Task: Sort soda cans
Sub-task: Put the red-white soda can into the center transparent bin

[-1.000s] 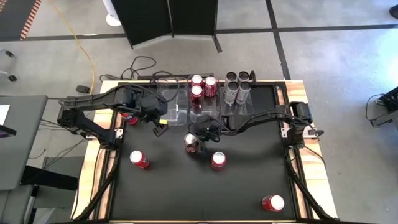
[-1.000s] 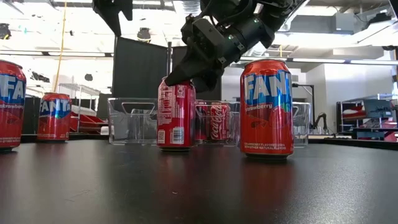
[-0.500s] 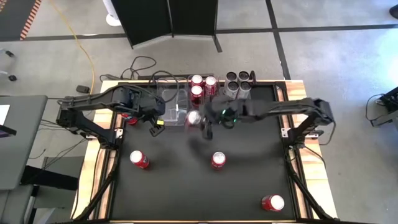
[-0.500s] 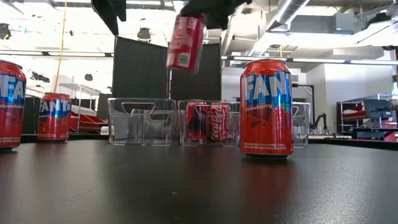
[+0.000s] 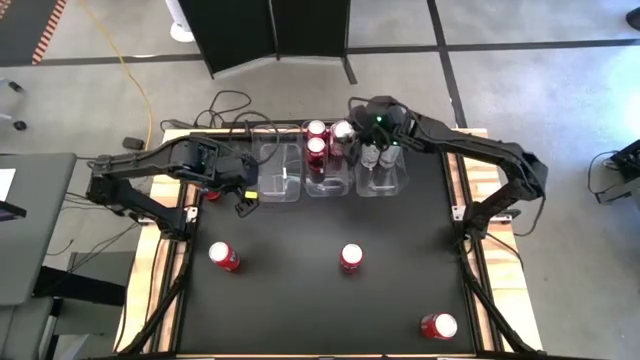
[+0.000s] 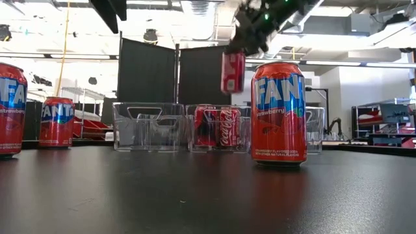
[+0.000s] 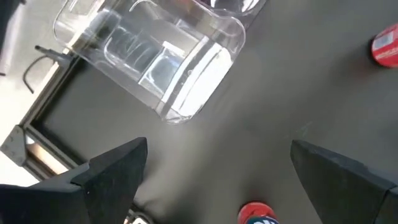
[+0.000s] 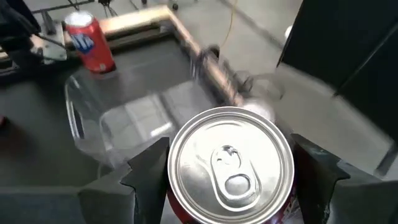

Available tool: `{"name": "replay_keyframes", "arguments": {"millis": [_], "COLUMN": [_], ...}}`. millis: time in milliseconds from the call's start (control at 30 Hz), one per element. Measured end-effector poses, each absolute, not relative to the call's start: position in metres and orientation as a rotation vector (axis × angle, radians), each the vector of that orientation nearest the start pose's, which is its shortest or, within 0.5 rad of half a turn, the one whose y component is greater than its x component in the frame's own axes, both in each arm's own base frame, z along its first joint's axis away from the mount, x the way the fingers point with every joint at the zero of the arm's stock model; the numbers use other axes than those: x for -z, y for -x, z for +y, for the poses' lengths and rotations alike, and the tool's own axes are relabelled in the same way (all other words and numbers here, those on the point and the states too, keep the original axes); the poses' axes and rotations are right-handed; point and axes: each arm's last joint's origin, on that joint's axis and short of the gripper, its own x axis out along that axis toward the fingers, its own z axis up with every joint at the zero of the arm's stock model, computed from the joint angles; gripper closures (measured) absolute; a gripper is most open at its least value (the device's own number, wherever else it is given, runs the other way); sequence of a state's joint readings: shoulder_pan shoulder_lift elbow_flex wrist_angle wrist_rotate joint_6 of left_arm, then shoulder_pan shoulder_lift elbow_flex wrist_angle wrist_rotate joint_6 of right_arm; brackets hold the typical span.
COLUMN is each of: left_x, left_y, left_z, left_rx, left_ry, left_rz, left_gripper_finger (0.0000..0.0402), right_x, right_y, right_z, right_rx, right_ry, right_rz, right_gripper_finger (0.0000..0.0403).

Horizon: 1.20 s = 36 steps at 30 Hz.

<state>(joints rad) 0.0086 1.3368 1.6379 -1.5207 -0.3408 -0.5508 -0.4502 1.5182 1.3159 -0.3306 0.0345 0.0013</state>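
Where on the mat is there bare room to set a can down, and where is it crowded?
Open mat lies between the centre can and the near-right can, and between the centre can and the near-left can. The far edge is crowded: three bins, and the right gripper holding a red can above them.

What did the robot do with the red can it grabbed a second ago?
The right gripper, shut on a red can, lifted it off the mat and carried it back to above the middle bin. The can hangs in the air, not yet set down. The left gripper stayed open beside the left bin, and the loose cans on the mat did not move.
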Motion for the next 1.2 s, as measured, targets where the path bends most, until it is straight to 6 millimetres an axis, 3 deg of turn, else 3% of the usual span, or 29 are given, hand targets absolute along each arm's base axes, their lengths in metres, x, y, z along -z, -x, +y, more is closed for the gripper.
{"name": "replay_keyframes", "arguments": {"millis": [200,333,533,767,1200], "left_x": [-0.411,-0.416,-0.416,-0.415,-0.416], "left_y": [-0.189,-0.181,-0.178,-0.178,-0.176], "left_z": [0.011,0.013,0.015,0.014,0.016], "left_rx": [-0.67,-0.756,-0.849,-0.856,-0.885], "left_ry": [0.322,0.33,0.294,0.393,0.378], "left_rz": [1.005,0.939,0.921,0.907,0.887], "left_gripper_finger": [0.0011,0.0011,0.0011,0.0011,0.0011], "right_x": [-0.301,-0.272,-0.247,-0.217,-0.216], "right_y": [-0.31,-0.32,-0.338,-0.345,-0.34], "right_z": [-0.158,-0.159,-0.164,-0.179,-0.192], "right_rx": [0.49,0.481,0.462,0.476,0.42], "right_ry": [-0.132,-0.155,-0.161,-0.161,-0.193], "right_rz": [0.515,0.59,0.619,0.682,0.656], "right_gripper_finger": [0.0137,0.0137,0.0137,0.0132,0.0102]}}
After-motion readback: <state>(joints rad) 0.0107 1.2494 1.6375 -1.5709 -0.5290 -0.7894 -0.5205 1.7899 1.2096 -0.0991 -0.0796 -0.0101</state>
